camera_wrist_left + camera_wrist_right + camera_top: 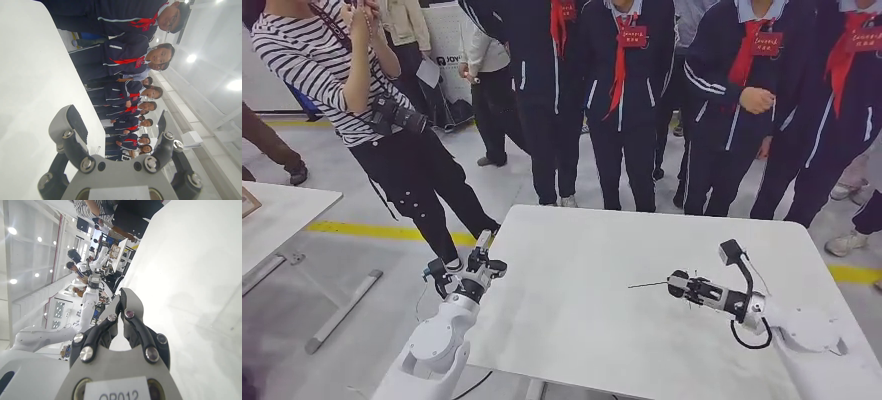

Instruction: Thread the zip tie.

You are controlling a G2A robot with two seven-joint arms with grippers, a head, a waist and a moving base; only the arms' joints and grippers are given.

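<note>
Zip tie in the right gripper, free end pointing at the open left gripper

In the top view we saw the right gripper (pixel 678 284) at the right of the frame, its fingers pressed together, it seemed, on one end of the zip tie (pixel 647 285). The thin dark strip lay almost level across the picture, above the white table (pixel 572 330), with its free tip toward the left. The left gripper (pixel 117 113) stood spread wide and held nothing, at the lower left by the table edge, well apart from that tip. We judged the left arm must cross to it.
</note>
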